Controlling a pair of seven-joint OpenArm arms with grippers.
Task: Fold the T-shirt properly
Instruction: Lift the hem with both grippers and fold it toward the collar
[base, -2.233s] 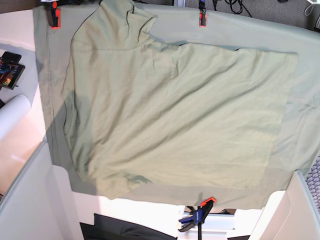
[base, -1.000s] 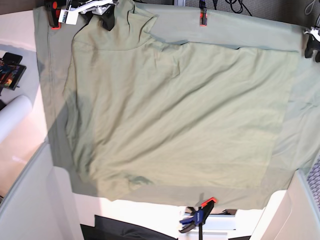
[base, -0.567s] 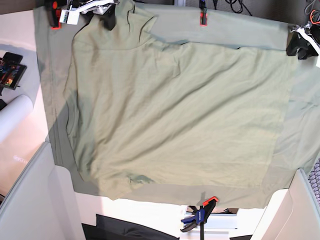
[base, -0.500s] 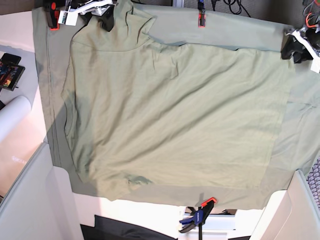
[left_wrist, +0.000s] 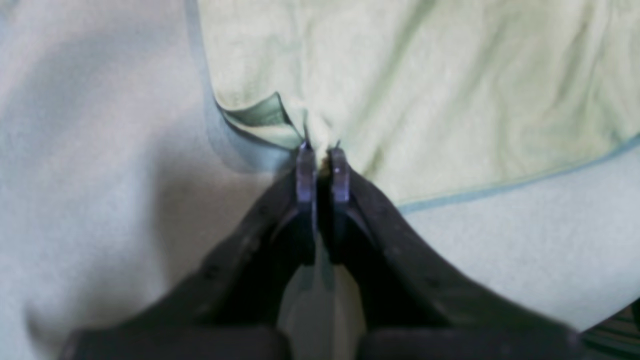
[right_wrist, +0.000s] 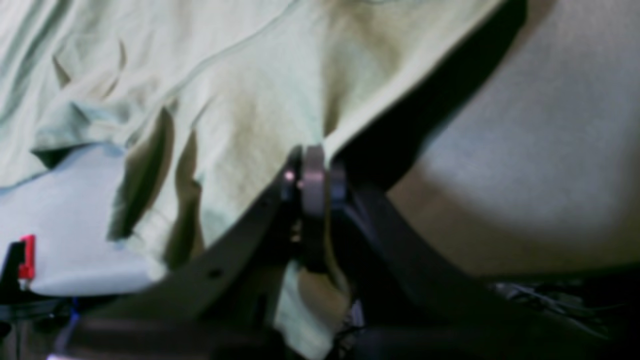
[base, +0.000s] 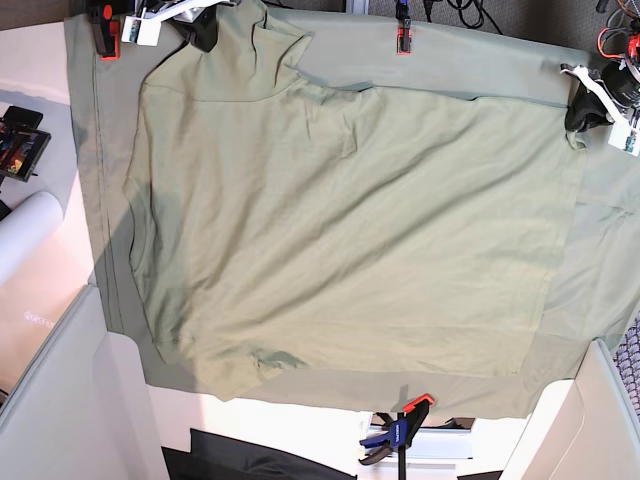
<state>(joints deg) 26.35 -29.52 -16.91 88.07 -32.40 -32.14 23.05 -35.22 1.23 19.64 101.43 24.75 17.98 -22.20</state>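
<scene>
Left wrist view looks down the left gripper (left_wrist: 320, 165), whose two dark fingers are pressed together on a corner of the T-shirt (left_wrist: 425, 85), pinching a small tuck of pale green fabric right at their tips; just to the left of the tips a little flap of hem curls up, and beyond them the shirt spreads away in soft ripples over the cloth sheet (left_wrist: 90, 150) beneath. Right wrist view shows the right gripper (right_wrist: 312, 175) likewise closed, nipping the shirt's edge, which is lifted enough to cast a dark shadow just to the right of the fingers, while loose folds and a sleeve lie further off to the left. Base view, from further back, shows the whole shirt lying mostly flat across the clamped sheet, with the right gripper (base: 200, 30) at its far corner near the shoulder and the left gripper (base: 585, 110) at the far corner of the hem, well apart from each other. An orange clamp (base: 405, 38) holds the sheet's far edge between them. Judging by the ripples, the shirt is light, limp cotton that will sag and drape wherever it is unsupported (it will not hold a shape on its own), so hemmed corners like these two seem the sensible places to hold, since stitched edges likely slip less than a single layer.
</scene>
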